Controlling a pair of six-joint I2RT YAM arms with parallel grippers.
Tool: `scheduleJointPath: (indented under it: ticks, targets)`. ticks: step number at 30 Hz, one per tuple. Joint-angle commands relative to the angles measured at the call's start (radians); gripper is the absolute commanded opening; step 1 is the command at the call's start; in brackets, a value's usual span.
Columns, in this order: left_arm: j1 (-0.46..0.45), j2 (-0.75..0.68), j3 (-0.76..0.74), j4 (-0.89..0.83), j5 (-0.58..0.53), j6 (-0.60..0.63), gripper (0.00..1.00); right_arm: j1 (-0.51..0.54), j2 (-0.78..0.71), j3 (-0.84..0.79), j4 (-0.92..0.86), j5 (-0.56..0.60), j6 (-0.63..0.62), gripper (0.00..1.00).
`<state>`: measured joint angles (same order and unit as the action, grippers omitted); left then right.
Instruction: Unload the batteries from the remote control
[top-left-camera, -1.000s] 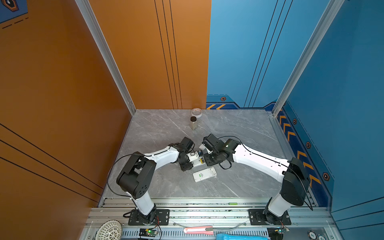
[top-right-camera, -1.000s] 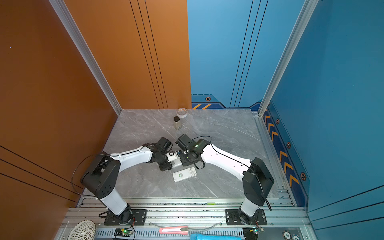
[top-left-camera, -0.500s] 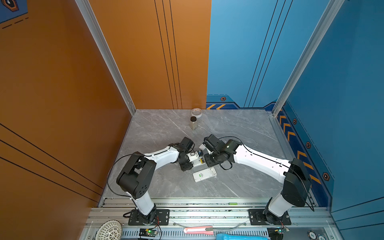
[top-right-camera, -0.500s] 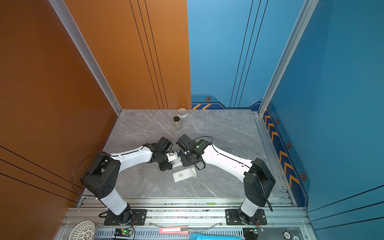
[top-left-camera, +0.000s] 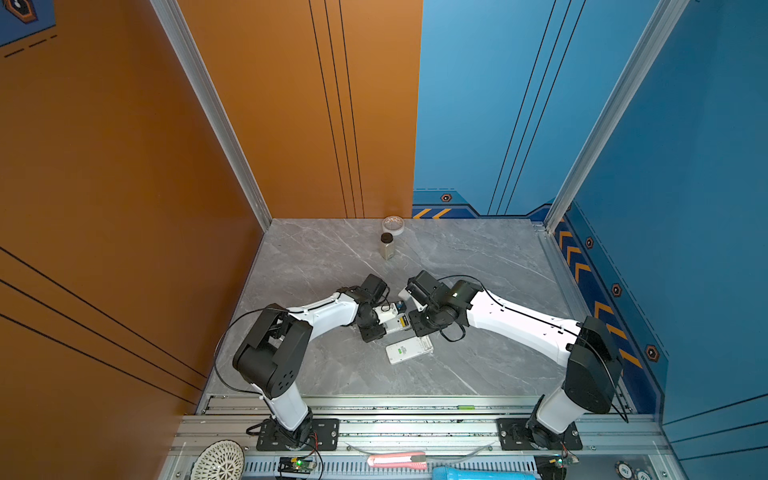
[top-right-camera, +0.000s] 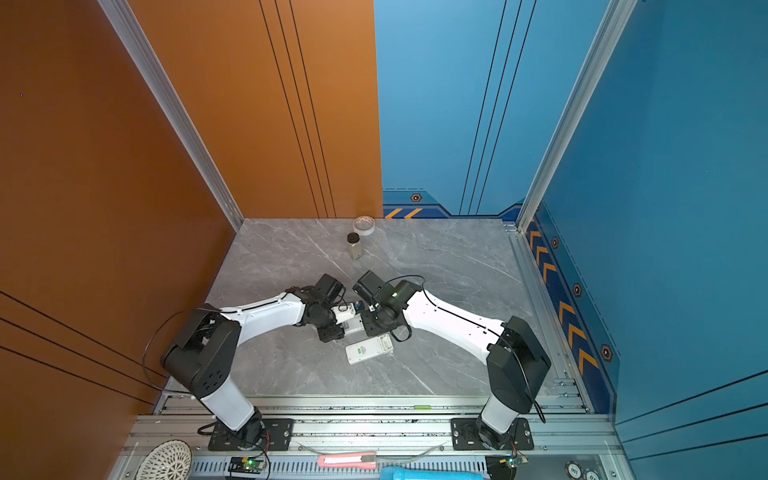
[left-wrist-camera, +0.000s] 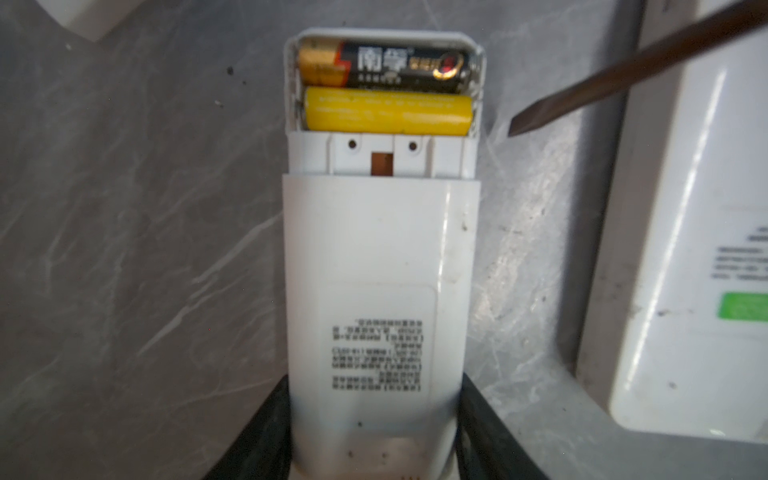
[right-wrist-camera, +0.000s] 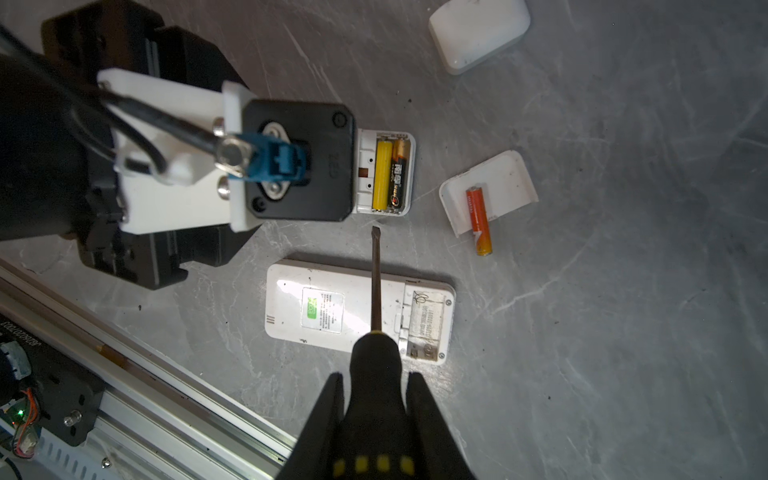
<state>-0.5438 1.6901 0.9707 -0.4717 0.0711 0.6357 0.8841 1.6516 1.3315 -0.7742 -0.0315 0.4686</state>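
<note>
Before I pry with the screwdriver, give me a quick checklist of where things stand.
1. Hold of the left gripper on the remote: ok.
2. Hold of the right gripper on the screwdriver: ok.
3. Compartment open, yellow battery and black-and-gold battery exposed: ok.
4. The screwdriver tip under a battery: not ok, it sits beside the casing.
5. Shaft clear of the second remote below it: cannot tell.

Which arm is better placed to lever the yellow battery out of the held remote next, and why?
Likely the right: the right gripper is shut on the screwdriver, whose tip hangs beside the yellow battery in the open compartment. The left gripper is clamping the remote.
</note>
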Motion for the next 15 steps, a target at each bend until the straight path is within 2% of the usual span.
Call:
scheduleJointPath:
  ticks: [1, 15]
  targets:
    - [-0.008, -0.025, -0.012, -0.035, -0.013, 0.004, 0.33, -0.004, -0.048, 0.007, -0.008, 0.020, -0.011, 0.00]
    - [-0.015, -0.027, -0.011, -0.035, -0.022, 0.005, 0.33, -0.007, -0.021, 0.020, 0.001, 0.024, -0.024, 0.00]
